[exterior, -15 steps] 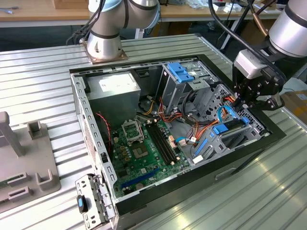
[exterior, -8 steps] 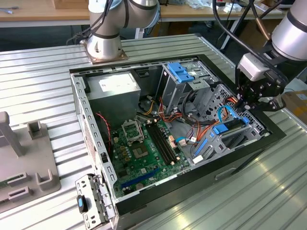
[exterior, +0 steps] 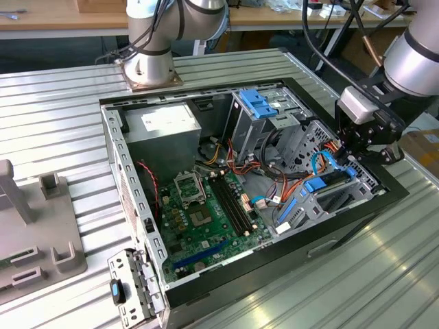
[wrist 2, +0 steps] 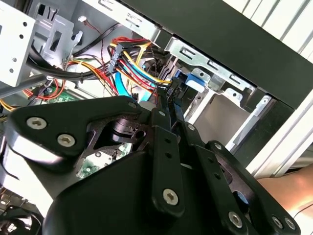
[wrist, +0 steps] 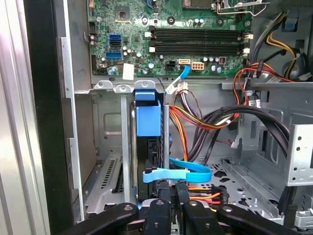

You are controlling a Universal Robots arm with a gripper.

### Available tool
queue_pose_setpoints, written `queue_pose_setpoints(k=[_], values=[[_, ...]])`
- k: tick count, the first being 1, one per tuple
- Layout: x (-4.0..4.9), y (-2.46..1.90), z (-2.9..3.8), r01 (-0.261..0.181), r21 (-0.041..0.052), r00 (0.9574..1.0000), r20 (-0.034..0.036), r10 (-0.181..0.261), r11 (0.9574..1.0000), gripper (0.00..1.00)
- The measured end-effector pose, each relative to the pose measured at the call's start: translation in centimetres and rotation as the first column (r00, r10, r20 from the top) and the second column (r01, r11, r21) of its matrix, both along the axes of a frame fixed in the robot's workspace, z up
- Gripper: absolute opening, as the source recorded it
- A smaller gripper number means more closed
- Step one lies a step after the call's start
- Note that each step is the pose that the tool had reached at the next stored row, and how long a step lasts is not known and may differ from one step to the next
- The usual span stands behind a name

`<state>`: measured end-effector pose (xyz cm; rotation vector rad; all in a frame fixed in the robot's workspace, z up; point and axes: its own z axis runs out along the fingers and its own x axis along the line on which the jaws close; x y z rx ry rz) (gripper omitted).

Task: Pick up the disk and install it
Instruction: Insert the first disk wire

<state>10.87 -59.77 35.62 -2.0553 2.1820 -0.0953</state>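
Ribbed metal bench [exterior: 288,288] | disk [wrist: 148,122]: blue carrier, standing edge-on in bay | gripper [wrist: 173,193]: pressed together above it

Robotics workshop, open computer case [exterior: 137,205] on ribbed aluminium table [exterior: 384,274], wooden workbenches [exterior: 62,17] behind

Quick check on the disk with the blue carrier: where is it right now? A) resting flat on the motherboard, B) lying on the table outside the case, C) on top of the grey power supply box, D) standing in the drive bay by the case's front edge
D: in the first wrist view the disk stands on edge in the drive bay, just ahead of the gripper; the exterior view shows the gripper over that corner of the case.
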Motion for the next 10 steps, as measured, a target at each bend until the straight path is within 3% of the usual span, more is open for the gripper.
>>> queue_pose_setpoints(k=[3,5,8,10], values=[[-0.07,-0.02,-0.33,0.007,0.0000,1.0000,0.0000,-0.007,1.0000,0.17],[-0.67,-0.02,-0.37,0.015,0.0000,0.9999,0.0001,-0.015,0.9999,0.17],[-0.73,-0.16,-0.46,0.016,-0.0074,0.9999,0.0001,-0.016,0.9999,0.17],[-0.75,-0.18,-0.46,0.016,-0.0076,0.9999,0.0001,-0.016,0.9998,0.17]])
